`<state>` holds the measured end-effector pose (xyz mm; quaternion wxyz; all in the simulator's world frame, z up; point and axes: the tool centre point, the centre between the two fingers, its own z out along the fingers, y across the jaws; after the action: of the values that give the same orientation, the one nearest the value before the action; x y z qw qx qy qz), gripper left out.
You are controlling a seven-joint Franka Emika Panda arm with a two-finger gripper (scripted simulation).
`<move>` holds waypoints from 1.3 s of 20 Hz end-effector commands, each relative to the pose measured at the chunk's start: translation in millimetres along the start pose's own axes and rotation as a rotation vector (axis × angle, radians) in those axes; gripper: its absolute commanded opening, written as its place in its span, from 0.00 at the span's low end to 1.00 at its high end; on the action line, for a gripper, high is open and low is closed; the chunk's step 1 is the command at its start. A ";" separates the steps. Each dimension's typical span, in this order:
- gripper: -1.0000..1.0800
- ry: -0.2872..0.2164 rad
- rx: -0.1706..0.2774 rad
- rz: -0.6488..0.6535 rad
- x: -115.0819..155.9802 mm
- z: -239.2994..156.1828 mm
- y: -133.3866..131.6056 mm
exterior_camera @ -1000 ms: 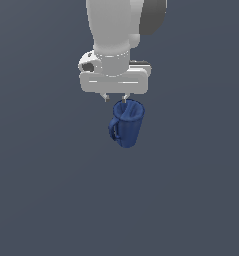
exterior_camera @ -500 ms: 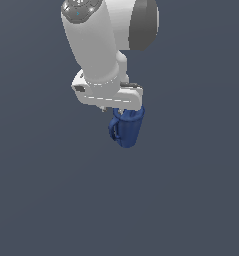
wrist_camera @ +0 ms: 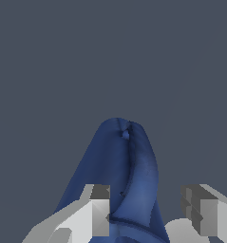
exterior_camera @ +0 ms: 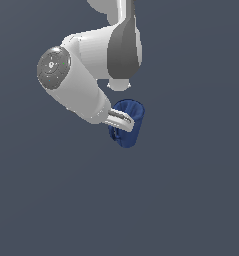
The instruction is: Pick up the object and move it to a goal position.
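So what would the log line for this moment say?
phase: grasp | gripper: closing on mug wall | mug: not lifted, upright | arm: swung toward the exterior view's left | goal: not visible

From my console, the only support I can make out is a flat, uniform slate-grey ground (exterior_camera: pixel 191 200) filling the backdrop of the exterior view and the wrist view (wrist_camera: pixel 48 71), and neither view shows me whether the dark blue mug (exterior_camera: pixel 133 132) (wrist_camera: pixel 119 161) touches it.

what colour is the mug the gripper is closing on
Dark blue all over, no pattern. The mug shows best in the wrist view, between the fingers of the gripper.
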<state>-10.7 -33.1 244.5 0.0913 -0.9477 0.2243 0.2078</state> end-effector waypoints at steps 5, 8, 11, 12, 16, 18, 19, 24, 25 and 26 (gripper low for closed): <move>0.62 -0.152 0.034 0.116 20.0 22.6 4.2; 0.62 -0.221 0.045 0.163 27.6 33.4 6.6; 0.62 -0.281 0.054 0.201 33.4 42.9 9.0; 0.62 -0.298 0.056 0.212 34.9 45.8 9.8; 0.62 -0.356 0.062 0.247 39.6 55.2 12.6; 0.62 -0.378 0.063 0.259 41.1 58.8 13.7; 0.62 -0.387 0.064 0.264 41.7 60.3 14.1; 0.62 -0.414 0.066 0.279 43.5 64.9 15.6; 0.62 -0.416 0.066 0.280 43.6 65.2 15.7; 0.62 -0.416 0.066 0.280 43.6 65.3 15.8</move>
<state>-5.7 -46.6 165.8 0.1364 -0.8415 0.3360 0.4004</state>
